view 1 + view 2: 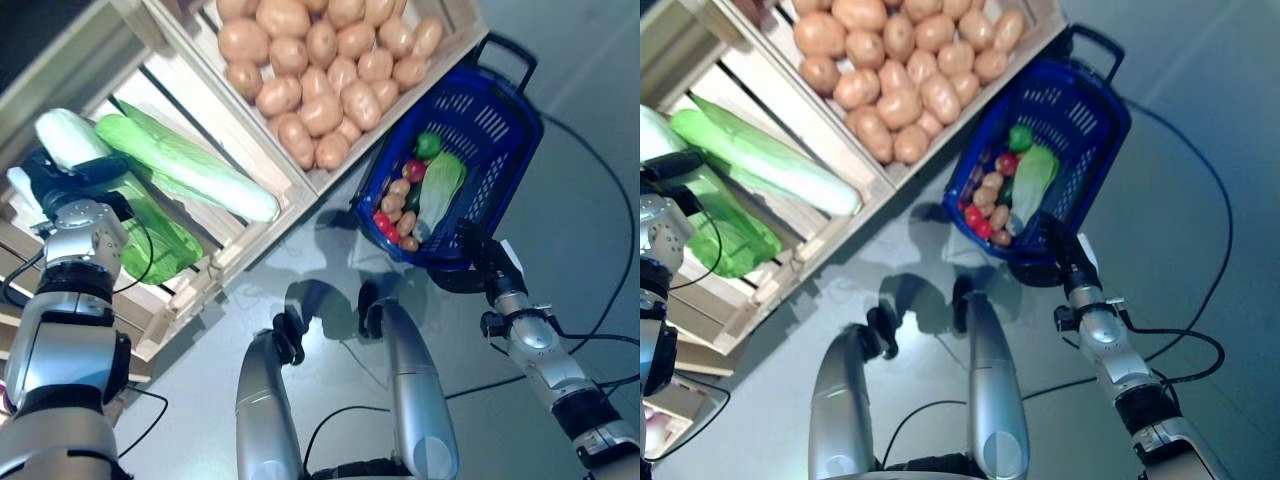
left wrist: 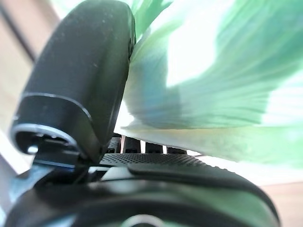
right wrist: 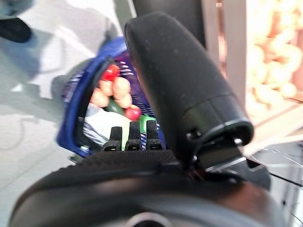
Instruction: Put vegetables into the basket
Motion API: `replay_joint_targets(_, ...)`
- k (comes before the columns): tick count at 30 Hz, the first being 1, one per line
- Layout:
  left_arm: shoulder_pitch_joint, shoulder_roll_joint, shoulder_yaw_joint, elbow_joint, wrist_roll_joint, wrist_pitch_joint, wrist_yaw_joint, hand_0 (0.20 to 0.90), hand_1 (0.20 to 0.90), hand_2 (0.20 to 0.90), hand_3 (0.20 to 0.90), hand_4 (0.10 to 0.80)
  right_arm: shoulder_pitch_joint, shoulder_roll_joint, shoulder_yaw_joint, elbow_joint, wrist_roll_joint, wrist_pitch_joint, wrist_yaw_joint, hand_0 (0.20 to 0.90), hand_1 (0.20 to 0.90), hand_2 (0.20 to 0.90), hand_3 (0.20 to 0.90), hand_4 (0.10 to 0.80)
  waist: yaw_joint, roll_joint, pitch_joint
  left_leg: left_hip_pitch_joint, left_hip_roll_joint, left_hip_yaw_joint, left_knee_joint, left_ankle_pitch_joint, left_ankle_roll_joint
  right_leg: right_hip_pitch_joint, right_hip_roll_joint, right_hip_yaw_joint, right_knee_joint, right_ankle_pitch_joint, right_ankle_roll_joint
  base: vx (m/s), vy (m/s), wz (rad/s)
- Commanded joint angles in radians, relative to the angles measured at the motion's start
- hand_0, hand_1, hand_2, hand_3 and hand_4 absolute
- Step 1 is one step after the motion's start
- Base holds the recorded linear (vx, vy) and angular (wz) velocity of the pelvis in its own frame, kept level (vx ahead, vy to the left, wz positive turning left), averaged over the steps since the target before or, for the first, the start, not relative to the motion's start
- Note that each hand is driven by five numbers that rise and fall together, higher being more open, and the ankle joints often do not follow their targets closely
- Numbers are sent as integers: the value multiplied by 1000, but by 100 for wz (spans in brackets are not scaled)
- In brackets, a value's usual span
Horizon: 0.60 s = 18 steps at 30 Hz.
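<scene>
My left hand [image 1: 66, 182] reaches into the wooden crate at the far left, with its thumb [image 2: 80, 80] and fingers curled round a pale green-and-white cabbage [image 1: 66, 135] [image 2: 213, 85]. A blue plastic basket [image 1: 500, 115] stands tilted on the floor at the right. Inside lie a cabbage [image 1: 441, 185], a green pepper [image 1: 428, 144], red tomatoes and small potatoes. My right hand [image 1: 478, 250] is open at the basket's near rim [image 3: 71, 109].
One more cabbage lies in the slatted left crate [image 1: 225, 250]. Beside it a second wooden crate [image 1: 455, 40] is heaped with potatoes [image 1: 320, 70]. Grey floor lies in front of the crates and around the basket.
</scene>
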Motion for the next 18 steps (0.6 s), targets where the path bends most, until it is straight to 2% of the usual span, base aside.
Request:
replay_joint_targets(1,-7,87,22,-111,32,-167,-5,300,300,300,300,400,8,-9,-32,-92,48,-112,-30,900,900,900,900,800,-4,32,-5,136,-39,75,-90,-41,43,204,-54,-25,-81,-74,20,7,-106,-10)
replay_joint_targets(4,78,62,55,-161,5,-212,-46,300,300,300,300,400,21,19,-23,-89,46,-132,-18,900,900,900,900,800,9,39,-18,208,-56,60,-119,-37,48,282,-62,-41,-93,-86,16,7,-118,-2)
replay_joint_targets(9,244,8,100,-284,35,-271,-85,300,300,300,300,400,47,64,-13,-94,33,-160,-27,900,900,900,900,800,42,51,-83,318,-85,29,-170,-35,62,406,-74,-69,-125,-106,7,17,-146,7)
replay_joint_targets(13,371,-14,118,-362,196,-295,-110,300,300,300,300,400,67,100,-19,-101,48,-190,-19,900,900,900,900,800,71,57,-140,409,-103,7,-224,-30,65,517,-74,-95,-177,-113,4,33,-150,16)
replay_joint_targets(15,410,-19,126,-393,207,-298,-126,300,300,300,300,400,75,110,-21,-114,60,-195,-29,900,900,900,900,800,80,60,-157,446,-108,3,-253,-23,64,562,-71,-106,-209,-109,5,56,-142,4)
replay_joint_targets(17,500,-47,152,-462,233,-335,-158,300,300,300,300,400,108,147,-29,-142,57,-209,-27,900,900,900,900,800,97,67,-203,525,-120,1,-339,7,63,652,-65,-132,-296,-93,7,78,-157,10)
replay_joint_targets(18,507,-49,155,-470,233,-337,-162,300,300,300,300,400,110,148,-30,-146,59,-209,-23,900,900,900,900,800,98,68,-206,534,-121,1,-349,11,62,662,-64,-135,-307,-90,8,92,-137,13)
